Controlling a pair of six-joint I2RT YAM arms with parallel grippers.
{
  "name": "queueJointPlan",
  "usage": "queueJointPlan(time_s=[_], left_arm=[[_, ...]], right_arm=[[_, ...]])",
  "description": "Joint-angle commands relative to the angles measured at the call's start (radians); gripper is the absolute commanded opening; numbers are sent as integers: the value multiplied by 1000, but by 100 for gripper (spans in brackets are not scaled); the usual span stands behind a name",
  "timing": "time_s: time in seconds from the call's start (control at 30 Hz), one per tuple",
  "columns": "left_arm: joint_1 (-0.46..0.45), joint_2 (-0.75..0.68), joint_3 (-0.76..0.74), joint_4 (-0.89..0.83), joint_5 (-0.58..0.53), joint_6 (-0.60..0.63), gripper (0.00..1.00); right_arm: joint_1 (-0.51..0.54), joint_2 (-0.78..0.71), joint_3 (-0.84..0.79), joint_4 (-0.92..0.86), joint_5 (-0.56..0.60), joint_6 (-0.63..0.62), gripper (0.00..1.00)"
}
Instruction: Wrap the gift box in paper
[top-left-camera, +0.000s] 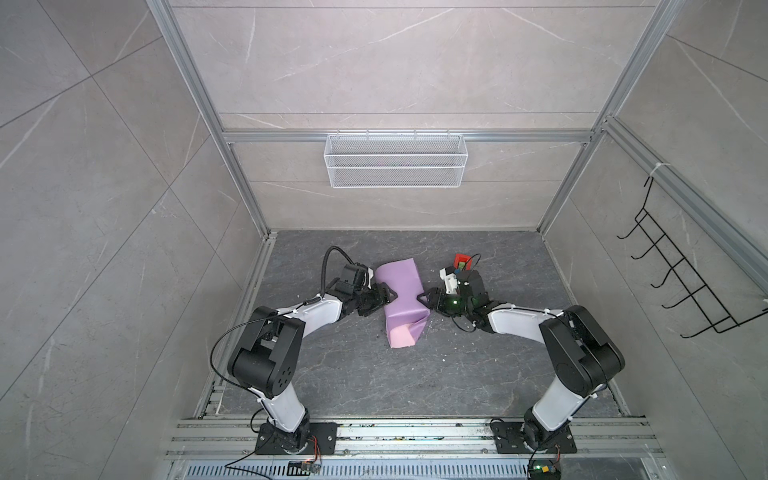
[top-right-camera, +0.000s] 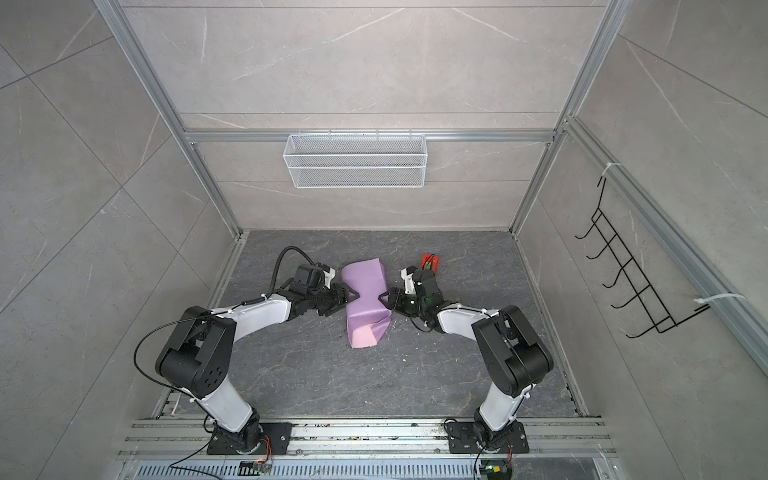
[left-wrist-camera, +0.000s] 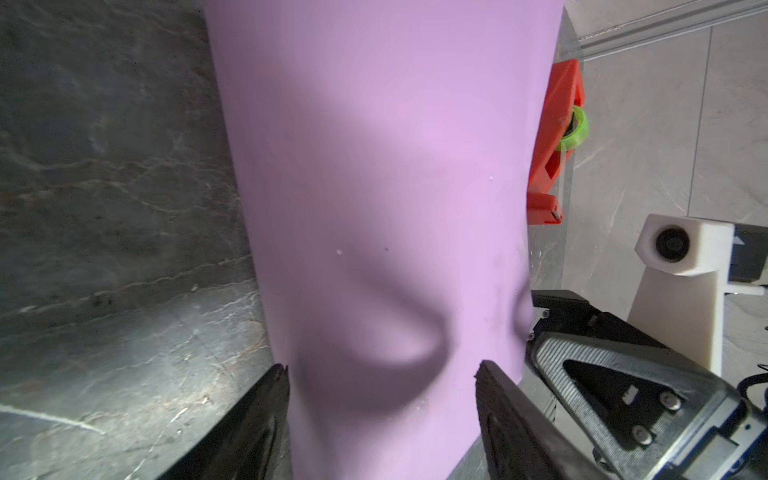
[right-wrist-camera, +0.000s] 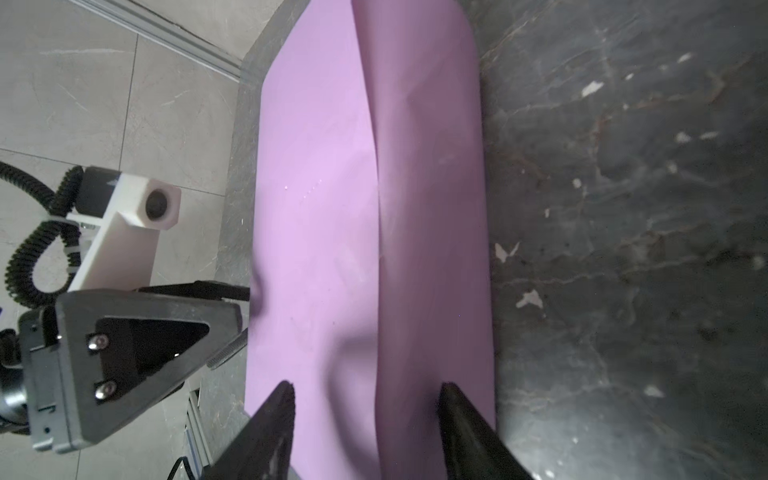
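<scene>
The paper (top-left-camera: 399, 278) is already folded round, its overlap (right-wrist-camera: 376, 187) running along the top. The box is hidden, presumably inside. I judge the job about half done: the seam looks untaped and the lower end (top-left-camera: 400, 334) gapes, pink inside showing. The bundle lies mid-frame on the surface (top-left-camera: 415, 374). Left claw (top-left-camera: 388, 296) and right claw (top-left-camera: 426, 298) touch its two sides, both with jaws parted, clamping nothing.
</scene>
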Motion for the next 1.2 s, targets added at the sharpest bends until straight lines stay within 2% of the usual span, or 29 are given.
queueJointPlan(time_s=[0.0, 0.17, 0.3, 0.4, 0.47, 0.63, 0.8, 1.0, 1.17], left_arm=[[-1, 14, 50, 24, 42, 9, 73], [27, -6, 58, -25, 10, 55, 75], [79, -128, -17, -54, -76, 106, 77], [108, -236, -101, -78, -158, 138, 76], [121, -276, -152, -94, -198, 148, 69], [123, -302, -215, -161, -237, 200, 43], [92, -283, -259, -106, -187, 210, 22], [68, -222, -270, 0, -132, 194, 15], [34, -178, -272, 54, -120, 179, 12]], right_arm=[[38, -69, -44, 5, 8, 31, 56], [63, -144, -102, -8, 54, 38, 57], [65, -264, -112, -163, 168, -74, 60], [81, -300, -79, -233, 199, -149, 61], [119, -272, -21, -272, 191, -192, 61], [209, -144, 149, -337, 190, -272, 57], [231, -23, 270, -380, 185, -298, 49], [231, 61, 326, -415, 204, -326, 42], [231, 88, 331, -430, 225, -339, 41]])
